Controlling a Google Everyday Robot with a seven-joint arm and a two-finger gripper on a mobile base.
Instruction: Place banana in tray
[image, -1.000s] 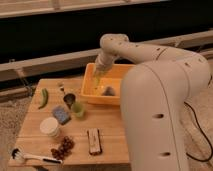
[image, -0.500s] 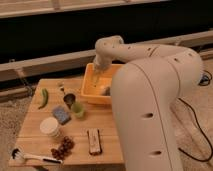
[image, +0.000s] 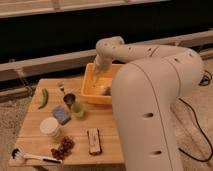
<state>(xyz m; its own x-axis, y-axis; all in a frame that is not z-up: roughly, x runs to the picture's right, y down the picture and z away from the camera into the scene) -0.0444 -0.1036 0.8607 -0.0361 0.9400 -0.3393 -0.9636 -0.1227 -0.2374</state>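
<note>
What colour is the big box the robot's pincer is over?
Orange-yellow. The tray shows in the camera view, with the pincer over it.

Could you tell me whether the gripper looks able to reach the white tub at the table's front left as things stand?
Probably yes. The gripper sits over the tray; the white tub stands uncovered beside the blue sponge, though the arm would have to swing across.

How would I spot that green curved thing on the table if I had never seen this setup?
Start at the wooden table, where the robot's gripper reaches into the orange tray at the back. Go along that back edge to the far left corner. The green vegetable lies there alone on bare wood, long, slim and curved, unlike the white tub and blue sponge nearer the front.
</note>
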